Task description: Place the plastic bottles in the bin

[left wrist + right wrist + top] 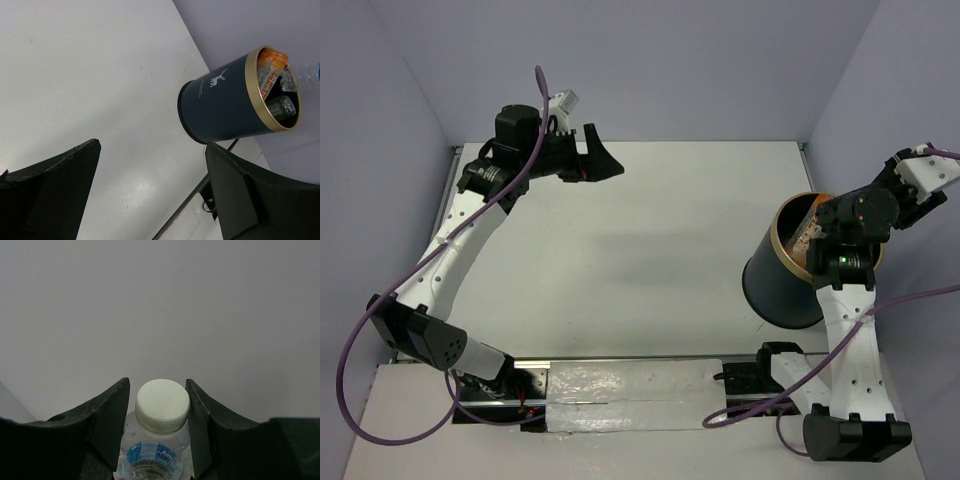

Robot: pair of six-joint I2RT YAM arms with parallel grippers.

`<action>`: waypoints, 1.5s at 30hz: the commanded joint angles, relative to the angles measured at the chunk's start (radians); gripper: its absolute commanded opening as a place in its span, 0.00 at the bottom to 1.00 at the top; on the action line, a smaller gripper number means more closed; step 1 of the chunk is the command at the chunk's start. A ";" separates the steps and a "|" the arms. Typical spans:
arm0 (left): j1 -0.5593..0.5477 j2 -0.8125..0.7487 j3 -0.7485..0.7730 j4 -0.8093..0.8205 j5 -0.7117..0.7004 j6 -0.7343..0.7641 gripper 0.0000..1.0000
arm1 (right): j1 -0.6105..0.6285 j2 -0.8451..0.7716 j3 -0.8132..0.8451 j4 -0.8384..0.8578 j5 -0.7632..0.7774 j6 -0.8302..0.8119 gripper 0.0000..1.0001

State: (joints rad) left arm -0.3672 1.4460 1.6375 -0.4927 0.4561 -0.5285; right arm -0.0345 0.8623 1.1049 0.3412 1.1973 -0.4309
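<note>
The bin (pixel 782 280), dark navy with a tan-gold rim, stands at the right of the table and also shows in the left wrist view (pixel 225 102). Inside it I see an orange-labelled bottle (pixel 268 82) and a clear one (pixel 282 106). My right gripper (pixel 157 385) is shut on the clear blue-labelled bottle (pixel 155 452) just below its white cap (pixel 162 405), held in the air beside the bin's rim, with the bottle's end showing in the left wrist view (pixel 306 77). My left gripper (pixel 605 160) is open and empty just left of centre, above the table.
Lilac walls close the table at the back and both sides. A metal rail (pixel 620 362) and a taped strip run along the near edge between the arm bases. The right arm's wrist (pixel 842 262) hangs over the bin.
</note>
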 commanded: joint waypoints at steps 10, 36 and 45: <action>0.002 0.027 -0.038 0.083 0.053 -0.013 0.99 | -0.081 0.027 -0.086 -0.234 -0.074 0.380 0.00; 0.002 0.044 -0.054 0.103 0.099 -0.034 0.99 | -0.077 -0.057 -0.292 -0.500 -0.234 0.618 0.31; 0.002 0.019 -0.044 0.080 0.084 -0.021 0.99 | -0.079 0.098 -0.125 -0.725 -0.284 0.771 0.59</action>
State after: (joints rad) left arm -0.3672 1.4910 1.5902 -0.4355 0.5289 -0.5552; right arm -0.1101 0.9905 0.9333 -0.1833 0.9276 0.3153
